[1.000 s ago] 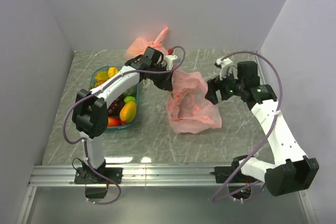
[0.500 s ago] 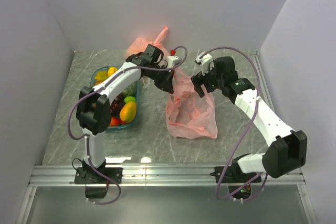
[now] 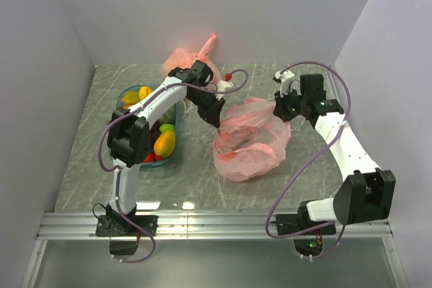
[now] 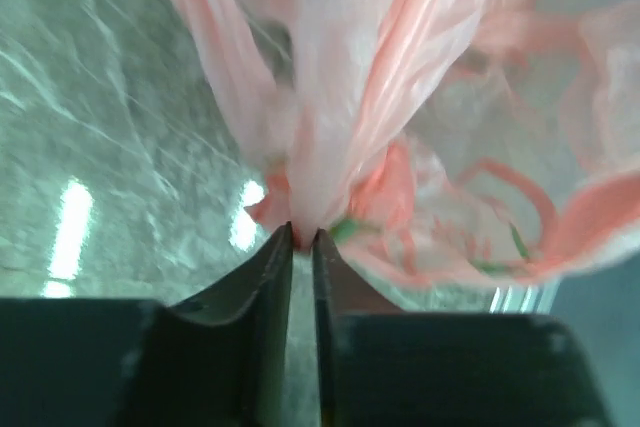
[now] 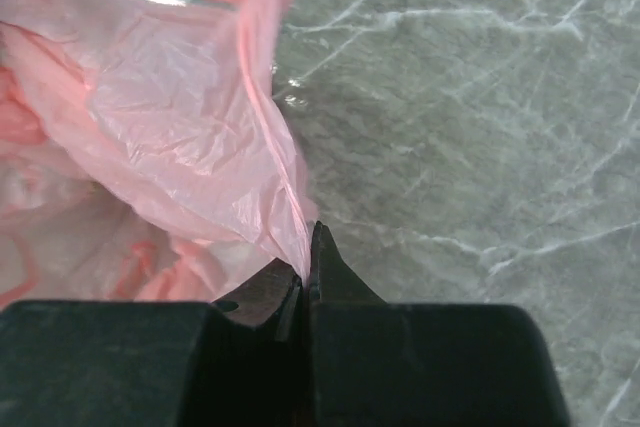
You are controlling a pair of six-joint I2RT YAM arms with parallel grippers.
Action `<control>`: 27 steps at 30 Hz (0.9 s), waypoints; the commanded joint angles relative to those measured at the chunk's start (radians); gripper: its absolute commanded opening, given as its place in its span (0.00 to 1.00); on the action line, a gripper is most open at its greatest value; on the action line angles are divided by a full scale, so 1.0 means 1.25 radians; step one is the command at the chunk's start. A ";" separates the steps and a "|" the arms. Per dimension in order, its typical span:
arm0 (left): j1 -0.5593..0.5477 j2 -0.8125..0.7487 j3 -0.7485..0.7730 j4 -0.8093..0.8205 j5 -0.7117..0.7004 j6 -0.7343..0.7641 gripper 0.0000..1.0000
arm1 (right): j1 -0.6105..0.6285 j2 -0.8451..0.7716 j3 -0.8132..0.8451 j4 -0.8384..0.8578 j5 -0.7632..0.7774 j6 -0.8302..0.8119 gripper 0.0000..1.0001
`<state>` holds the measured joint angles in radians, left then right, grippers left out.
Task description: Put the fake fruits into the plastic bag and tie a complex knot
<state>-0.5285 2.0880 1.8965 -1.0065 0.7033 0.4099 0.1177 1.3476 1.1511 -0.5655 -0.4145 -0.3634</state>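
Observation:
The plastic bag (image 3: 253, 146) lies crumpled on the marble table, its mouth stretched between my two grippers. My left gripper (image 3: 216, 116) is at the bag's left rim. In the left wrist view its tips (image 4: 303, 232) pinch a gathered fold of the pink bag (image 4: 330, 97), with only a thin slit between the jaws. My right gripper (image 3: 277, 107) is at the bag's right rim. In the right wrist view it (image 5: 308, 237) is shut on the bag's thin edge (image 5: 170, 117). The fake fruits (image 3: 164, 143) lie in a teal bin, left of the bag.
The teal bin (image 3: 120, 101) stands under the left arm's forearm. A second, paler pink bag (image 3: 185, 59) with a stiff tail sits at the back wall. Grey walls close in the left, back and right sides. Bare marble (image 5: 480, 97) lies right of the bag.
My right gripper swung in to the bag's right rim, shut on it and drew it to the right. The bag's mouth now spreads wider. The left gripper shifted only slightly.

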 commanded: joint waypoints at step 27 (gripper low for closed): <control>0.309 -0.525 -0.278 0.018 -0.278 -0.195 0.99 | 0.041 -0.129 -0.127 0.146 0.157 0.384 0.00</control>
<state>-0.1703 1.4822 1.5871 -0.9092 0.4934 0.1791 0.1642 1.1797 0.9966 -0.4473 -0.2455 0.0509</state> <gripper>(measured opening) 0.993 0.007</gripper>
